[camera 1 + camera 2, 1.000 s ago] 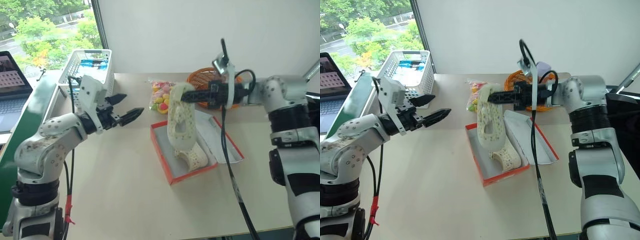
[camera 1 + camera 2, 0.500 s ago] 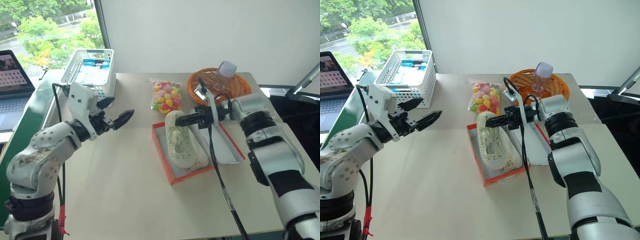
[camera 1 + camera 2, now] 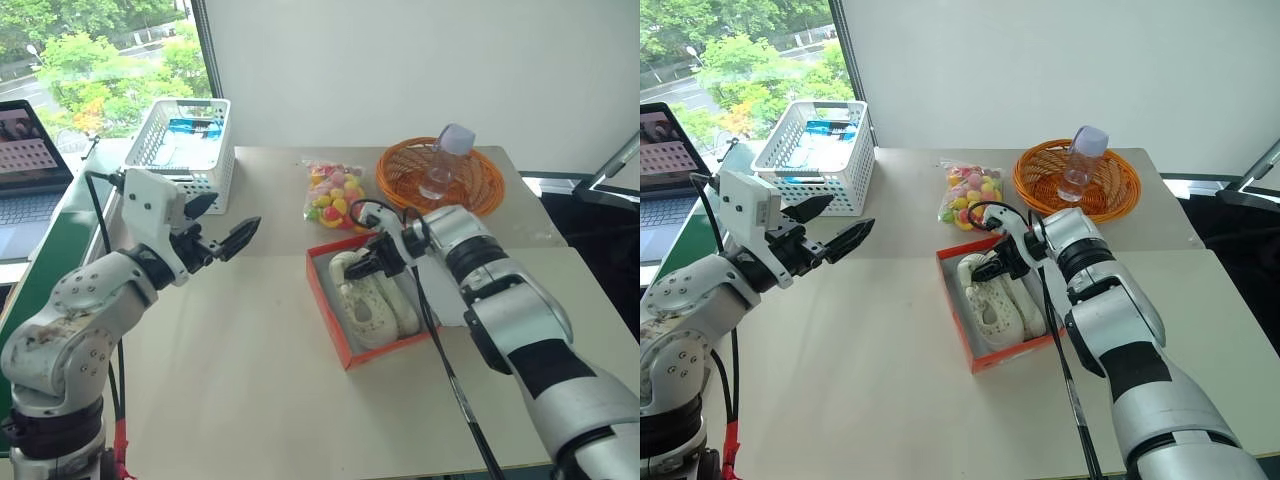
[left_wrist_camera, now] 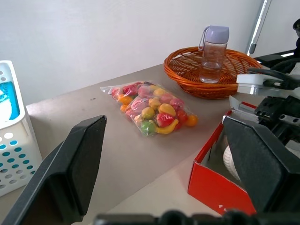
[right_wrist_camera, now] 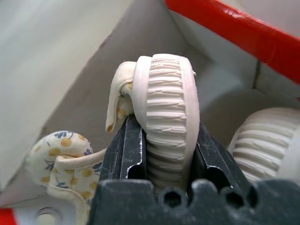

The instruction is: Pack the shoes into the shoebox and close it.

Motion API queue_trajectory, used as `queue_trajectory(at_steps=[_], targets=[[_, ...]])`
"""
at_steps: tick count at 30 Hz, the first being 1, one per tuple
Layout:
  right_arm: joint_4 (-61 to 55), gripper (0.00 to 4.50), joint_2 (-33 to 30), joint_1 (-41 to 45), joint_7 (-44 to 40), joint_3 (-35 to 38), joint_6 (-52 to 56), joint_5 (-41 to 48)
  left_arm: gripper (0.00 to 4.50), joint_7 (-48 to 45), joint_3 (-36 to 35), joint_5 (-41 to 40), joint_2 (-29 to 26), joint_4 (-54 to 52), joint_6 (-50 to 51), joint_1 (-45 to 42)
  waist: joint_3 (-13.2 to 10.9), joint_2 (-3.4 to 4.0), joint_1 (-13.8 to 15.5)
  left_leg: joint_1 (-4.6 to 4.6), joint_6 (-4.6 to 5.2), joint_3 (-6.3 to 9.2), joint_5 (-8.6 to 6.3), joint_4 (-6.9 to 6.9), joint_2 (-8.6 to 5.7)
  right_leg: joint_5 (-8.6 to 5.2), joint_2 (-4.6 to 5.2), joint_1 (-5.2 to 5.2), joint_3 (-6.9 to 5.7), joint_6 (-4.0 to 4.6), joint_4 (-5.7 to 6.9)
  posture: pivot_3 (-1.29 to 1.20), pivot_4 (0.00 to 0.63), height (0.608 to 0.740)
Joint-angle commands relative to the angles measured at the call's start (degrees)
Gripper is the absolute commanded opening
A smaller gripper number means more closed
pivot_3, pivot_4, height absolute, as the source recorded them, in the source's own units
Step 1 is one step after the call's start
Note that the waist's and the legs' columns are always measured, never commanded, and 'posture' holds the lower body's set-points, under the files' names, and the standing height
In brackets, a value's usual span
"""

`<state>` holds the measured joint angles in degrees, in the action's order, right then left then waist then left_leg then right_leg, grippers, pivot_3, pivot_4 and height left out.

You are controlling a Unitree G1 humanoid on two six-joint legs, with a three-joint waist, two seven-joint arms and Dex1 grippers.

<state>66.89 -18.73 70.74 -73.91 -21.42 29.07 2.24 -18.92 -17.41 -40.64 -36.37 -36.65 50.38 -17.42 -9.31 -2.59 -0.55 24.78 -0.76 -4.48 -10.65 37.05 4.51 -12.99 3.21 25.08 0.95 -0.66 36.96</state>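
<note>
Shoes lie lengthwise inside the shoebox at middle frame, the right gripper pinching one's back end, while the left gripper waits wide open at far left.

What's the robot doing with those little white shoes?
It is packing them into the red shoebox. The right gripper is shut on one of the shoes and has it down inside the box, beside the other shoe already lying there. The left gripper hangs open over the table, holding nothing. The box's lid is not closed yet.
</note>
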Motion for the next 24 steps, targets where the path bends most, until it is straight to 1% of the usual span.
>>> queue_trajectory(at_steps=[1,3,5,7,10,12,13,19,20,21,24], targets=[[2.09,0.7,0.74,-0.63,7.6,1.48,-1.57,-3.35,4.23,1.35,-1.71,-0.66,-0.44,-3.48,-0.1,0.45,0.02,-0.03,-0.08,-0.1,0.0,-0.01,0.0,0.0,0.0,0.0,0.0,-0.08,0.0,0.0,0.0,0.0,0.15,0.74],[2.72,0.7,2.03,-1.16,11.45,1.99,-2.19,-4.48,4.23,1.85,-2.0,-0.79,-0.46,-4.06,-0.15,0.98,0.04,-0.06,-0.22,-0.33,-0.01,-0.01,0.0,-0.01,0.01,0.0,0.0,-0.27,0.01,0.01,0.01,0.0,0.15,0.74],[2.74,0.7,3.11,-1.83,12.66,1.21,-3.25,-6.02,4.23,2.32,-2.06,-0.76,-0.32,-4.58,-0.28,1.46,0.04,-0.06,-0.39,-0.71,-0.01,-0.02,-0.01,-0.02,0.01,-0.01,0.0,-0.67,0.01,0.02,-0.01,0.0,0.15,0.74],[2.41,0.7,3.96,-2.27,11.99,0.61,-3.47,-7.03,4.23,2.82,-1.76,-0.73,-0.1,-4.97,-0.37,1.73,0.06,-0.08,-0.48,-0.99,-0.02,-0.05,-0.01,-0.02,0.01,-0.03,0.0,-0.88,0.02,0.02,0.0,0.0,0.15,0.74],[1.77,0.7,4.88,-2.94,10.43,-0.01,-3.51,-8.17,4.23,3.39,-1.27,-0.72,0.15,-5.34,-0.41,1.85,0.11,-0.11,-0.45,-1.05,-0.12,-0.04,0.04,-0.02,0.01,-0.04,0.0,-0.91,0.02,0.04,0.02,0.0,0.15,0.74],[1.3,1.65,5.53,-3.4,9.45,-0.09,-2.75,-8.68,4.23,3.58,-1.02,-0.52,0.13,-5.34,-0.51,1.87,0.2,-0.17,-0.45,-1.12,-0.18,-0.04,0.05,-0.02,0.01,-0.03,0.0,-0.93,0.03,0.04,0.05,0.0,0.15,0.74],[1.09,1.87,5.78,-3.55,8.95,-0.04,-2.29,-8.86,4.23,3.62,-0.92,-0.41,0.07,-5.28,-0.57,1.85,0.21,-0.19,-0.43,-1.15,-0.19,-0.03,0.04,-0.02,0.01,-0.03,-0.01,-0.94,0.04,0.05,0.06,0.0,0.15,0.74],[-0.87,3.95,6.22,-3.52,7.91,0.96,-0.57,-9.31,4.23,3.23,-0.03,-0.07,-0.18,-3.96,-0.98,0.48,0.21,-0.19,0.02,-0.96,-0.11,-0.01,0.08,-0.04,-0.01,-0.06,0.0,-0.83,0.04,0.06,0.06,0.0,0.15,0.74],[-1.35,4.36,6.09,-3.35,8.1,1.29,-0.54,-9.24,4.23,3.07,0.29,0.02,-0.2,-3.62,-1.09,0.12,0.21,-0.19,0.05,-0.95,-0.11,-0.01,0.08,-0.04,-0.02,-0.06,0.02,-0.82,0.04,0.05,0.04,0.0,0.15,0.74],[-1.72,4.45,6.01,-3.25,8.24,1.54,-0.5,-9.23,4.23,2.95,0.51,0.09,-0.2,-3.38,-1.16,-0.12,0.21,-0.19,0.04,-0.95,-0.11,-0.01,0.07,-0.04,-0.02,-0.06,0.02,-0.83,0.03,0.05,0.04,0.0,0.15,0.74],[-3.19,4.45,5.66,-2.59,8.95,2.58,0.39,-8.91,4.23,2.47,1.19,0.44,-0.31,-2.48,-1.46,-0.99,0.21,-0.19,-0.1,-0.96,-0.13,-0.02,0.06,-0.04,-0.02,-0.06,0.02,-0.82,0.03,0.06,0.04,0.0,0.15,0.74]])
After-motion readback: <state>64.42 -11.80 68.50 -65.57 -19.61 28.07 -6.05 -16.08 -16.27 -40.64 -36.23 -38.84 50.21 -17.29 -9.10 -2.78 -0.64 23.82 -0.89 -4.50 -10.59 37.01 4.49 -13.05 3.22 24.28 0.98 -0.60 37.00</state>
